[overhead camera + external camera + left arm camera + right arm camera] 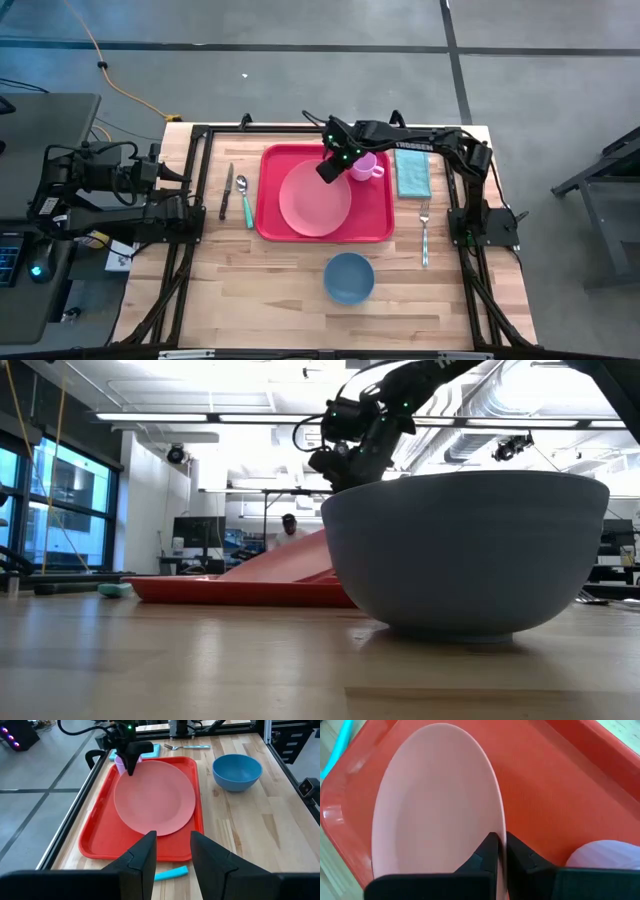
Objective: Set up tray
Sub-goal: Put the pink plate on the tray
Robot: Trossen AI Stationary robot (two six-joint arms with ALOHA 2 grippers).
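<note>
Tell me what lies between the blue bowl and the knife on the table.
In the high view, between the blue bowl and the knife lie a teal-handled spoon and the red tray's near-left corner; the rest is bare wood.

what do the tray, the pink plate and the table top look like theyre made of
Tray: probably plastic, red with a fine matte texture and glossy highlights on its rounded rim. Pink plate: likely plastic or melamine, thin-edged with a smooth satin sheen; the look leaves it open. Table top: wood, made of pale jointed strips with visible grain, like butcher block.
</note>
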